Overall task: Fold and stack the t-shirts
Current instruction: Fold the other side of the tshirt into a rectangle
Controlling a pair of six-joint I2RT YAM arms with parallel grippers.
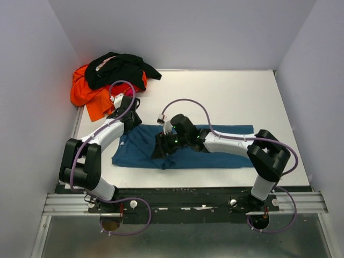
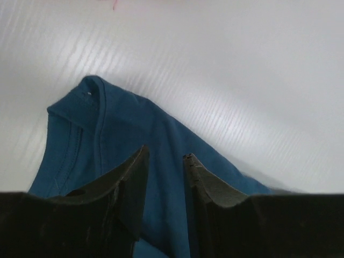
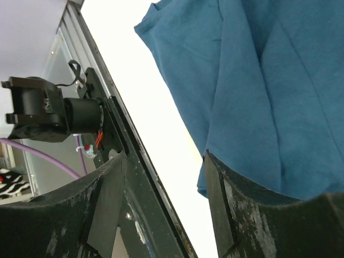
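White tabletop [image 1: 242, 97] filled my screen, closed in by grey walls. At its far-left corner the orange t-shirt [image 1: 86, 95] lay crumpled with the black t-shirt [image 1: 121, 67] heaped on top, which I took to be a waiting pile kept clear of the folding space. Just right of that, the left gripper [image 1: 130, 121] was lowered over the far-left end of the teal t-shirt [image 1: 226, 145], near the collar. Its jaws stood a little apart with cloth showing through the gap, and I saw nothing pinched. The teal t-shirt stretched as a long band along the table's near edge, apparently already folded lengthwise. The right gripper [image 1: 161, 146] hung low at the shirt's near-left hem, jaws spread wide and empty. I judged both were set at that end to catch it and fold it across.
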